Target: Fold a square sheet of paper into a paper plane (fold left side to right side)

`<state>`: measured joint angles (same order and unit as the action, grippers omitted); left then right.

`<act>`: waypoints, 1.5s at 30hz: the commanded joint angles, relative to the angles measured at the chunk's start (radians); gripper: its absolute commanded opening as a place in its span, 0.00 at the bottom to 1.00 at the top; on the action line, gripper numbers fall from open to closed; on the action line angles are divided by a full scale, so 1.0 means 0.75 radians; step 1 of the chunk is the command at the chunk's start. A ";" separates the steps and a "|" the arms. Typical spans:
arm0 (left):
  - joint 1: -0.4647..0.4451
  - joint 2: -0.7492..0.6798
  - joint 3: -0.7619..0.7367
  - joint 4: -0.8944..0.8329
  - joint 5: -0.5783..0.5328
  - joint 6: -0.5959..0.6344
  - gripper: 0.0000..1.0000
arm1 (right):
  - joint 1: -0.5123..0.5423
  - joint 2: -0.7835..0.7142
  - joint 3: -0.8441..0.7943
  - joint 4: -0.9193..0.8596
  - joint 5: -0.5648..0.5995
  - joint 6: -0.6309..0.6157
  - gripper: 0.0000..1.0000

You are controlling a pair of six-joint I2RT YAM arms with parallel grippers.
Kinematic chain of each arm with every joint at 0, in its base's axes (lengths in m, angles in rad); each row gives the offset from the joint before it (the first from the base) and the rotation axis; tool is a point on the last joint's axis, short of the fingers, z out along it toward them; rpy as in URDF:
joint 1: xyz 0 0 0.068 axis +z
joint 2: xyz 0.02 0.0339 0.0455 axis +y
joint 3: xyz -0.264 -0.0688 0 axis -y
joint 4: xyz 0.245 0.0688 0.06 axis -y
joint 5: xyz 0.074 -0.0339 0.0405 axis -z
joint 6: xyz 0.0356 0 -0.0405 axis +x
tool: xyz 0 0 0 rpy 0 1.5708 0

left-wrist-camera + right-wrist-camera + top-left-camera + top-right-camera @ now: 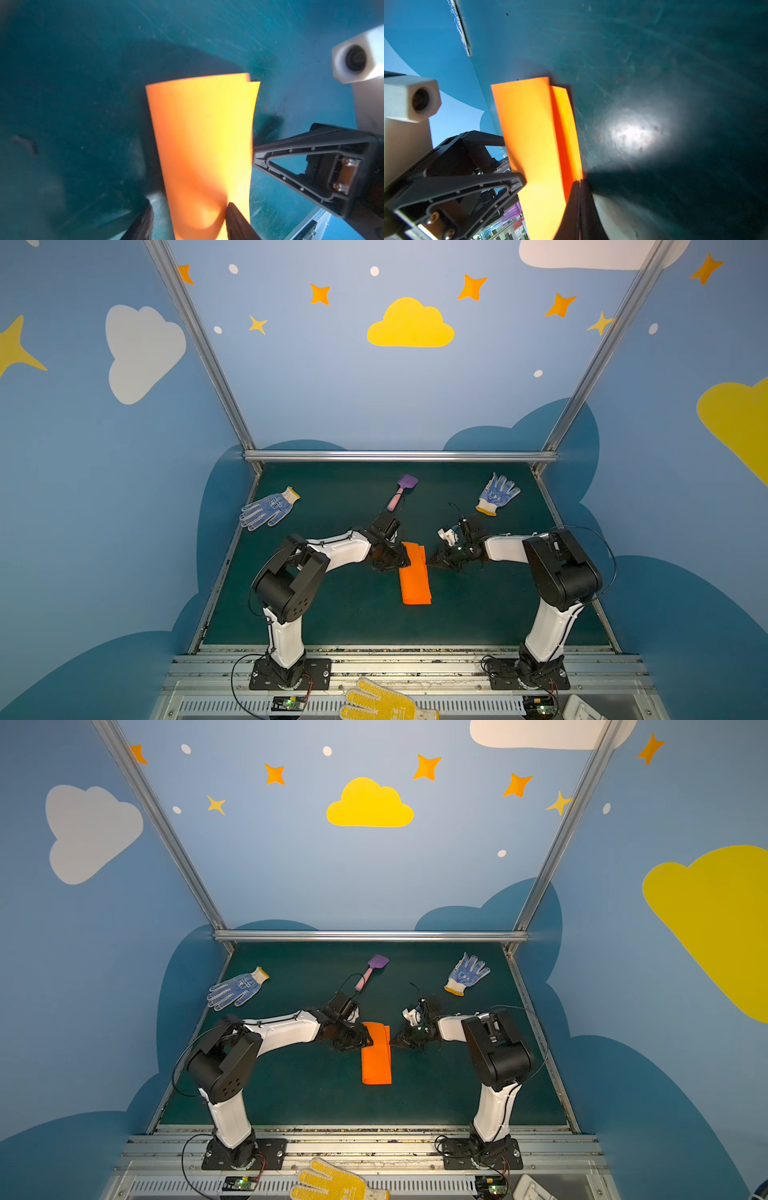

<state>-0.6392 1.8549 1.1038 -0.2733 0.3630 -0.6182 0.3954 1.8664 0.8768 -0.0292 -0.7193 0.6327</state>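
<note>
The square sheet of paper (pixel 414 576) is flanked by the parted left gripper (pixel 187 205) and the closed right gripper (pixel 579 182). The spatula (pixel 401 491) is set well behind; the mat (pixel 353 622) is left bare nearside.

Green table (pixel 332 614), orange paper (pixel 415 580), spatula (pixel 401 491), left glove (pixel 268 509), right glove (pixel 496 494)

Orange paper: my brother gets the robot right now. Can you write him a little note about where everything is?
Left claw: open, one finger touching the paper, whose top layer bulges up.
Right claw: shut, tip at the paper's right edge; pinching it or not, cannot tell.
Paper: middle of the green mat, folded left over right into a strip.
Done: the half fold. Left: flatten the crease, then the remaining folds.
</note>
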 commanded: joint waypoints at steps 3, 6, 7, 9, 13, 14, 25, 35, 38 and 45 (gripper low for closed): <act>-0.027 0.036 0.042 -0.056 -0.073 0.014 0.57 | 0.006 0.005 -0.034 -0.031 0.033 0.002 0.00; -0.040 0.046 0.058 -0.078 -0.099 0.034 0.57 | 0.003 -0.007 -0.036 -0.041 0.039 -0.004 0.00; -0.044 0.050 0.061 -0.081 -0.105 0.036 0.57 | 0.001 -0.011 -0.037 -0.045 0.042 -0.005 0.00; -0.048 0.054 0.067 -0.087 -0.111 0.044 0.57 | -0.007 -0.018 -0.042 -0.041 0.044 -0.005 0.00; -0.050 0.062 0.070 -0.097 -0.107 0.065 0.57 | -0.020 -0.018 -0.046 -0.043 0.035 -0.009 0.00; -0.050 0.061 0.068 -0.102 -0.111 0.069 0.57 | -0.020 -0.019 -0.046 -0.044 0.036 -0.009 0.00; -0.050 0.075 0.072 -0.132 -0.108 0.147 0.57 | -0.046 -0.045 -0.058 -0.024 0.016 -0.007 0.00; -0.050 0.102 0.076 -0.132 -0.105 0.167 0.57 | -0.065 -0.042 -0.050 -0.039 -0.004 -0.019 0.00; -0.050 0.108 0.077 -0.135 -0.102 0.174 0.57 | -0.064 -0.021 -0.050 -0.039 -0.012 -0.023 0.00; -0.049 0.124 0.081 -0.157 -0.106 0.195 0.57 | -0.066 -0.010 -0.060 -0.025 -0.011 -0.023 0.00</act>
<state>-0.6746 1.8950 1.1732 -0.3412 0.3046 -0.4976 0.3473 1.8381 0.8421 -0.0277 -0.7296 0.6273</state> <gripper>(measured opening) 0.570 0.047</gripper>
